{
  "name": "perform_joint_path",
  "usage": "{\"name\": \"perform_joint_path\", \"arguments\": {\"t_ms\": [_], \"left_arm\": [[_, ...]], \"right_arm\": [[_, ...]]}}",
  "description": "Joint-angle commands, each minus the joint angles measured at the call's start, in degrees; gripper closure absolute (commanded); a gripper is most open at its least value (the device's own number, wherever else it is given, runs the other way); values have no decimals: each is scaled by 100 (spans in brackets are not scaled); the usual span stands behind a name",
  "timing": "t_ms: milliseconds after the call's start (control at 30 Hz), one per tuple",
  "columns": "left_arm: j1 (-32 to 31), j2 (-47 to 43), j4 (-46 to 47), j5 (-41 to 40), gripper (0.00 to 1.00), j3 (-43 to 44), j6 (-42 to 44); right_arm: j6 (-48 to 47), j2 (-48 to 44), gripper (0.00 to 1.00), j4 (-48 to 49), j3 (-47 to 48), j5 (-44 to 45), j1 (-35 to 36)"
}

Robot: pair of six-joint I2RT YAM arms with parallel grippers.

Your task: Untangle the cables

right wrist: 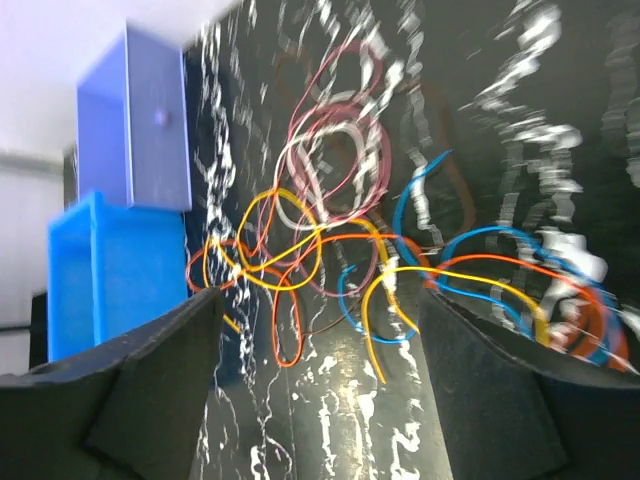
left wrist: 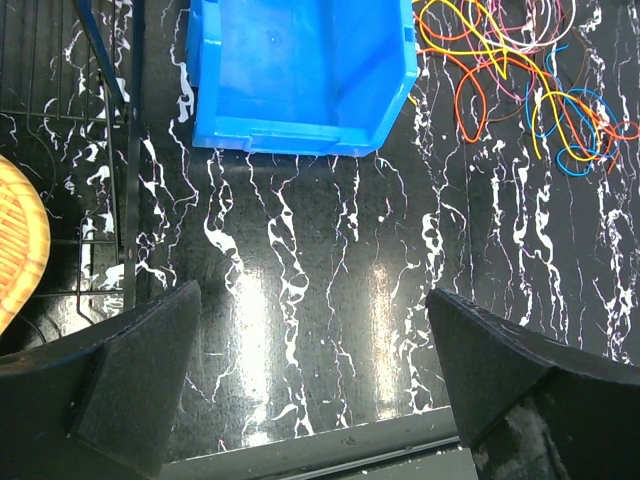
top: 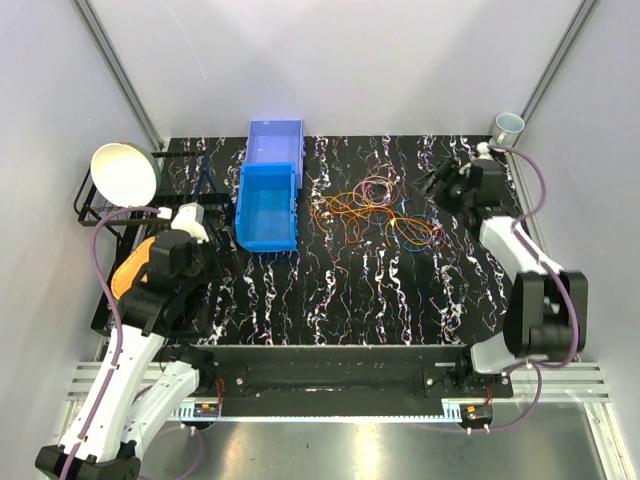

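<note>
The cables [top: 375, 210] lie in a loose tangle of thin orange, yellow, blue, pink and brown loops on the black marbled table, right of centre. My right gripper [top: 432, 188] hovers at the tangle's right edge. In the right wrist view it [right wrist: 320, 300] is open, and the cables [right wrist: 320, 240] lie on the table just beyond and below its fingertips, with nothing between the fingers. My left gripper [top: 195, 240] hangs over the left side of the table. It [left wrist: 312, 300] stands wide open over bare table, far from the cables [left wrist: 520, 80] at the upper right.
A blue bin [top: 267, 205] stands left of the tangle, with a lavender bin [top: 275, 140] behind it. A black wire rack [top: 100, 215] at the far left carries a white bowl [top: 125, 172] and a wicker plate [top: 130, 268]. A cup [top: 508, 125] stands at the back right corner.
</note>
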Motion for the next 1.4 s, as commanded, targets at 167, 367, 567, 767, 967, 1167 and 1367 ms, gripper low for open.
{"name": "perform_joint_path", "arguments": {"t_ms": [167, 367, 567, 767, 967, 1167, 1367], "left_arm": [[4, -188, 184, -141, 1, -7, -37], [4, -223, 184, -105, 1, -16, -46], [4, -223, 193, -88, 1, -16, -37], [39, -232, 193, -79, 1, -7, -28], [74, -232, 184, -79, 1, -16, -37], [74, -223, 184, -88, 1, -7, -37], [162, -188, 193, -53, 1, -7, -19]], "right_arm": [[-249, 1585, 34, -233, 1371, -488, 627], [-557, 2368, 37, -348, 1978, -400, 741], [-698, 2852, 41, -392, 2295, -339, 786], [-777, 3196, 46, -471, 2568, -216, 926], [-803, 3424, 56, -480, 2683, -172, 996], [-838, 3539, 86, -638, 2902, -145, 1040], [-882, 2969, 100, -1331, 3665, -22, 1260]]}}
